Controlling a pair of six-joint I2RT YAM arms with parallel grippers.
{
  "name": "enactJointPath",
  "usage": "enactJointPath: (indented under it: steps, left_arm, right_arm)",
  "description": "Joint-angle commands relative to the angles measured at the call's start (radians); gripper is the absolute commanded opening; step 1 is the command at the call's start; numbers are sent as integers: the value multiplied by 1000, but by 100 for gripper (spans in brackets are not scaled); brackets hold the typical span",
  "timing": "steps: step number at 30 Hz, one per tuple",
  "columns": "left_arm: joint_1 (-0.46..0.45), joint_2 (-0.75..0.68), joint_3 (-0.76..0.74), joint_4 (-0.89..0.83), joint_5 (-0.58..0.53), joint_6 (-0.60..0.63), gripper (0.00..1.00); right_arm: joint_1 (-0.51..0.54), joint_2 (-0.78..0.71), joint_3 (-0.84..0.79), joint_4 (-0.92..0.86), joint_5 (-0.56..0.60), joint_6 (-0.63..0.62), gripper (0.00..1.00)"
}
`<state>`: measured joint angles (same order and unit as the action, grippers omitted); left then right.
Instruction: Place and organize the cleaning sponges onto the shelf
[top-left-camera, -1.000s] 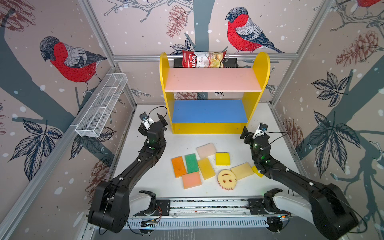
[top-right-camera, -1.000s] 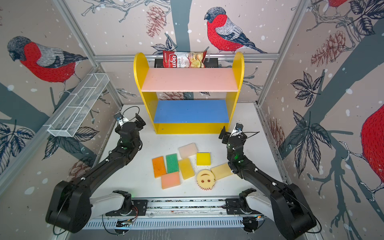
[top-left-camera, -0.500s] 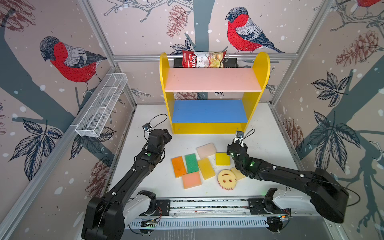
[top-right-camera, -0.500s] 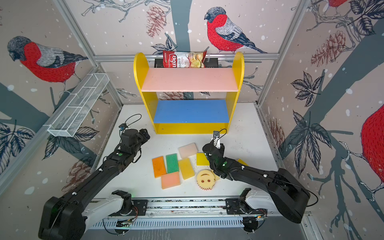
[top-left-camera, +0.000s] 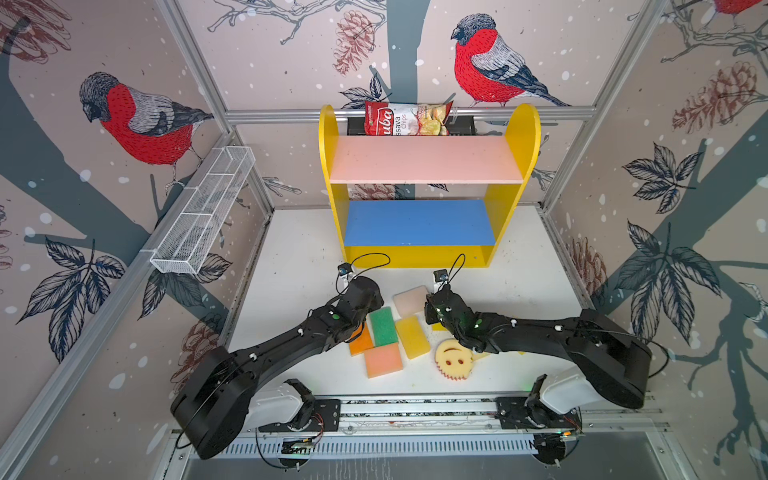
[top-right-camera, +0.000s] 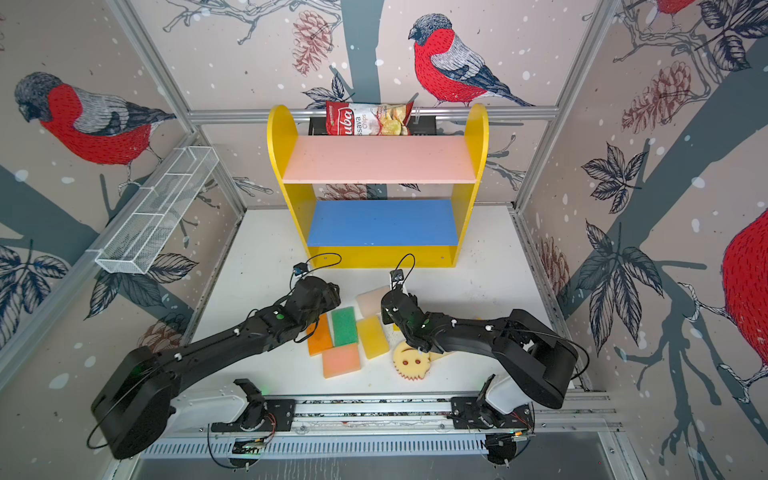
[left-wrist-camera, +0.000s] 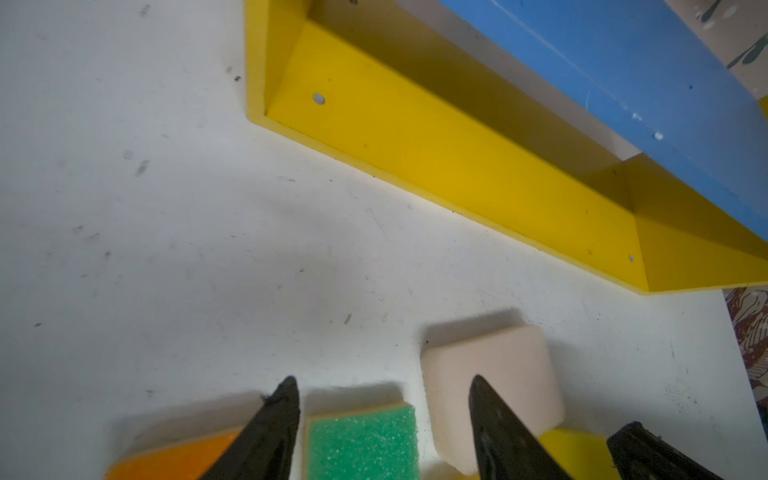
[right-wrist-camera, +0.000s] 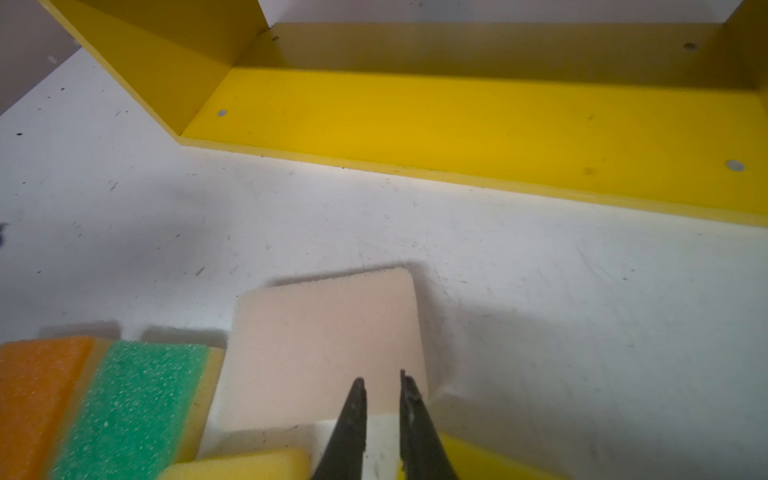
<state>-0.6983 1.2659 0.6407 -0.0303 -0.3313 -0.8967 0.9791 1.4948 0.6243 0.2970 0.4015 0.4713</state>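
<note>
Left gripper (left-wrist-camera: 383, 382) jaws apart, astride the rough green sponge (left-wrist-camera: 361, 440), right gripper (right-wrist-camera: 380, 378) jaws nearly together, nothing between, tips over the smooth rounded peach foam block (right-wrist-camera: 328, 349), sponges on the white counter (top-left-camera: 299, 249) before the yellow shelf (top-left-camera: 419, 257)

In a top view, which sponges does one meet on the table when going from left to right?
orange sponge → green sponge → yellow sponge → round smiley sponge
</note>
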Motion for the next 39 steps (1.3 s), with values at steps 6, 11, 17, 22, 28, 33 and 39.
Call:
enactJointPath:
  steps: [6, 11, 17, 22, 28, 33, 39]
  left_arm:
    - [-13, 150, 72, 124, 101, -16, 65]
    - [-15, 228, 159, 75, 126, 34, 61]
    - [-23, 258, 162, 112, 162, 46, 59]
    - [-35, 252, 128, 144, 165, 40, 58]
    - [-53, 296, 136, 140, 185, 29, 57]
    - [-83, 327, 155, 142, 175, 15, 57]
    - [-93, 349, 177, 130, 175, 8, 57]
  right_arm:
    - [-27, 18, 34, -28, -168, 189, 20]
    - [-34, 11, 22, -82, -188, 292, 22]
    - [-39, 47, 18, -103, -280, 327, 27]
    - [-57, 51, -3, -96, -282, 345, 41]
    - [-119, 66, 11, -81, -301, 341, 69]
    - [-146, 116, 69, -79, -315, 309, 72]
    - [-144, 182, 142, -82, -352, 293, 72]
